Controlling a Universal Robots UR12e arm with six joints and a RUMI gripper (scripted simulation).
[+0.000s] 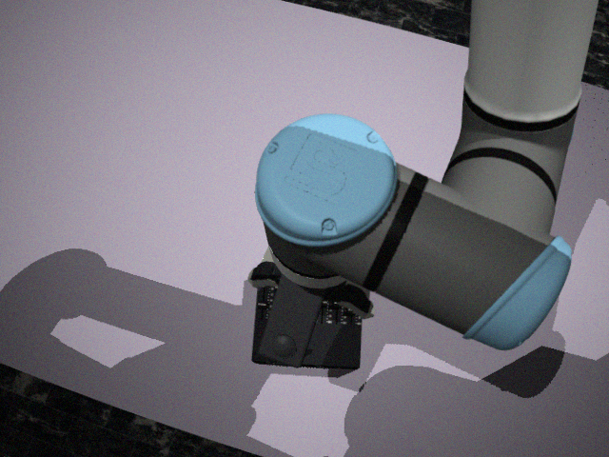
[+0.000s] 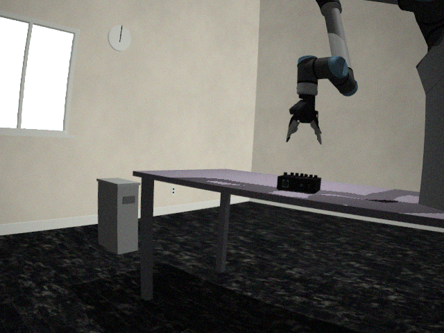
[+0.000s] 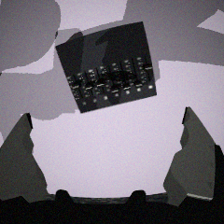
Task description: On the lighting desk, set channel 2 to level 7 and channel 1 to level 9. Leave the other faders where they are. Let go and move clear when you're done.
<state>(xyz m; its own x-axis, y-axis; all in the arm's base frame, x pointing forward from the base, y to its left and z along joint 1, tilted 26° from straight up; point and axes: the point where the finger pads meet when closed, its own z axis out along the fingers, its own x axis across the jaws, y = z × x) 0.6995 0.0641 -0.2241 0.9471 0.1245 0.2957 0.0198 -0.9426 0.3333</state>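
The lighting desk (image 3: 106,66) is a small black box with a row of several faders, lying on the lilac table. In the wrist view it is tilted and sits in the upper half, above the two open fingers. In the exterior view the desk (image 2: 298,183) rests on the table and my gripper (image 2: 303,137) hangs well above it, open and empty. In the top view the arm's wrist covers most of the desk (image 1: 314,331). Fader knobs stand at differing heights; I cannot read the channel numbers.
The table's front edge runs near the desk in the top view. A grey cabinet (image 2: 118,215) stands on the floor left of the table. The robot's base column (image 2: 431,118) rises at the right.
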